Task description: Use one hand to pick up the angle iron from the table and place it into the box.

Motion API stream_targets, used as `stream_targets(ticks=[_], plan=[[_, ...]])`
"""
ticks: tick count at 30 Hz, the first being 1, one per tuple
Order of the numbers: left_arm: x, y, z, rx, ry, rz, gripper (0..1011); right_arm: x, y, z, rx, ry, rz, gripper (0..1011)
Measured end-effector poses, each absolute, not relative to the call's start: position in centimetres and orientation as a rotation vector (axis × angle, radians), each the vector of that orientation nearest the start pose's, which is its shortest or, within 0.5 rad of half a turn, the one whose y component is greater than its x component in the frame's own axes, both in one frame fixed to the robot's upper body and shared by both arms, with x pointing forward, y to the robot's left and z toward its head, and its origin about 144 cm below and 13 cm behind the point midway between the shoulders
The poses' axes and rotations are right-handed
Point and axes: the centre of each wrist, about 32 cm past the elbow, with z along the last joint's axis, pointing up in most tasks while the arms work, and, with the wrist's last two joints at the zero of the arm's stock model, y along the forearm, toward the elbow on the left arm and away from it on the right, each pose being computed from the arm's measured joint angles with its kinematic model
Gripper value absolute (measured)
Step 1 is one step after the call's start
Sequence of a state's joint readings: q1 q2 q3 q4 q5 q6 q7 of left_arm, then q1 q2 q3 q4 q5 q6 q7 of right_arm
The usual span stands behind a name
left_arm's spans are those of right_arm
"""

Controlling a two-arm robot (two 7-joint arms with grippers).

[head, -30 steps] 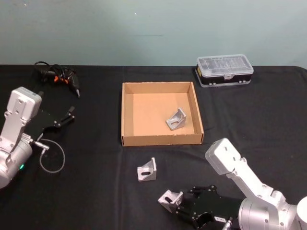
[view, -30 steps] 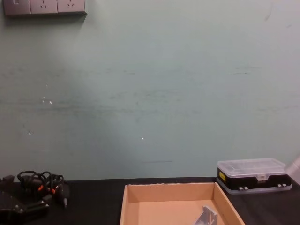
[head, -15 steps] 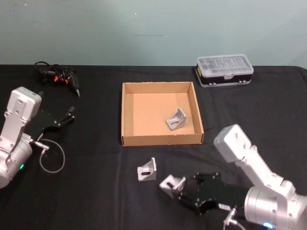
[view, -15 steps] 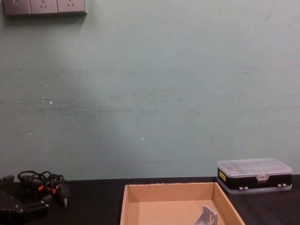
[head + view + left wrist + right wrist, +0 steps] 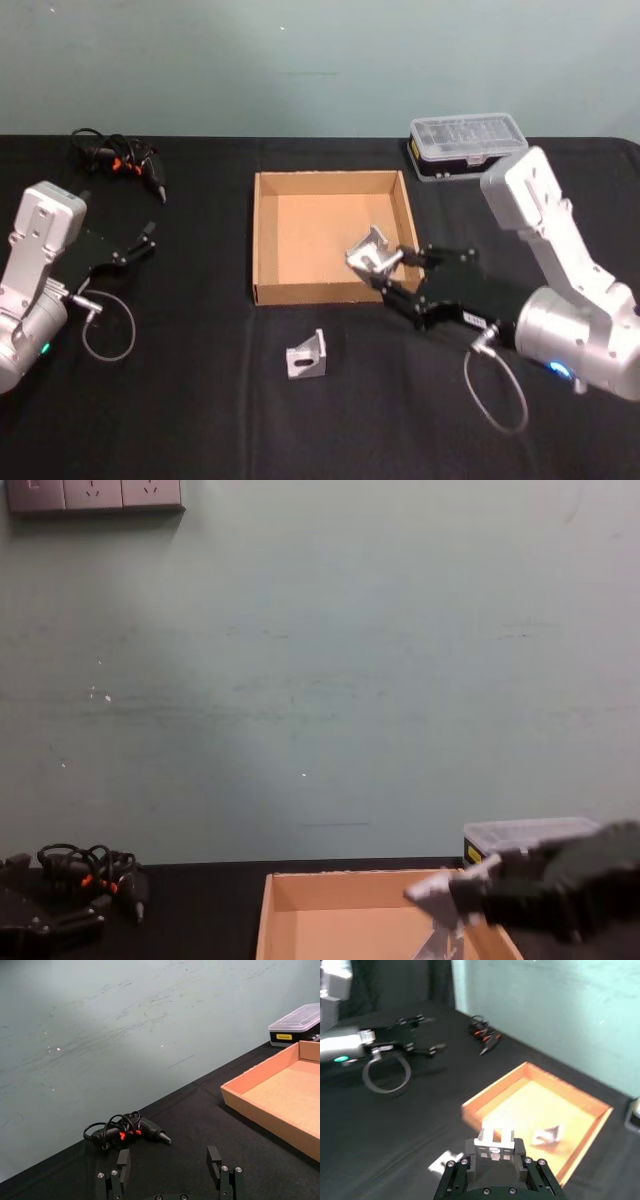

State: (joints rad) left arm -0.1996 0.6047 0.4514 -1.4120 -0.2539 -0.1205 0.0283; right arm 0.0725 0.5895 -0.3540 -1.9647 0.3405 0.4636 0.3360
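box (image 5: 263, 240): tan corrugated cardboard, shallow, open top, mid-frame in head view, on matte black table (image 5: 200, 400).
held angle iron (image 5: 368, 255): silver metal L-bracket w/ slotted face, pinched at tips of right gripper (image 5: 389, 270), just above box rim near its lower-right corner.
right gripper: black fingers clamped on it; silver-grey arm comes in from lower right.
loose angle iron (image 5: 306, 355): same type, on table below box's front wall.
left gripper (image 5: 148, 238): far left, idle, fingers spread wide.
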Motion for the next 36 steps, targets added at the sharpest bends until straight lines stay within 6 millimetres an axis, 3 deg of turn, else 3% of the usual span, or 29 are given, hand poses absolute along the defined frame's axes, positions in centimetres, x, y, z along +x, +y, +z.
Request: stream_targets(ticks=[10, 18, 36], plan=[[48.9, 31.0, 114.0, 0.304, -0.285, 1.248, 1000, 48.0, -21.8, 125.2, -0.348, -0.035, -0.866, 446], [48.9, 31.0, 114.0, 0.304, -0.285, 1.248, 1000, 51.9, -19.3, 123.5, -0.382, 0.01, -0.892, 446], [48.9, 31.0, 114.0, 0.304, -0.285, 1.248, 1000, 56.6, -15.7, 121.3, -0.503, 0.03, -0.854, 446]])
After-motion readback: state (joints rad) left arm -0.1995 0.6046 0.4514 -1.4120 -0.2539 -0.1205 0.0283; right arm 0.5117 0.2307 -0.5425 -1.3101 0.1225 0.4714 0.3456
